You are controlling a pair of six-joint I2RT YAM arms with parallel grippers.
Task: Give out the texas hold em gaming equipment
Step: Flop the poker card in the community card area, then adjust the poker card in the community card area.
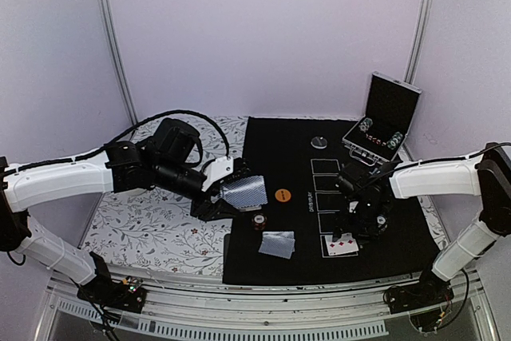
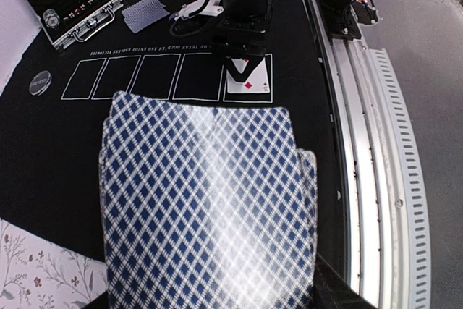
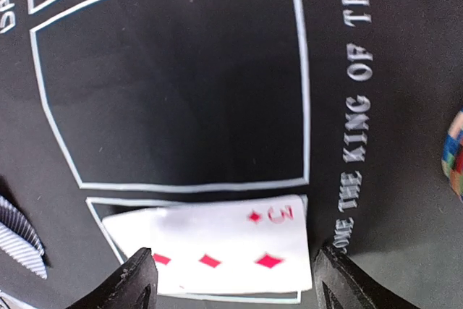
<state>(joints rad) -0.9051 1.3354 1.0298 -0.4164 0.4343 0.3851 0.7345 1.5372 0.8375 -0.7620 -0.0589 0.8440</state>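
Blue-checked backs fill my left wrist view: the left gripper [image 1: 231,193] is clamped on the deck [image 2: 202,208], which is fanned a little and held above the left edge of the mat [image 1: 263,149]. My only job there is to hold it level and steady. Moving across, an orange button [image 1: 281,195], one stack of chips and two face-down cards [image 1: 277,243] lie on the mat, beside the row of boxes [image 1: 325,167]. On the right, the right gripper [image 3: 231,284] hangs low with its fingers [image 3: 137,284] spread wide, one on each side of the three of diamonds [image 3: 217,247], gripping nothing. That card lies face up in the nearest box, a touch skewed against the outline. I judge this to be the let-go, so I'd lift straight up with no sideways drift, lest a finger drag the card off its box.
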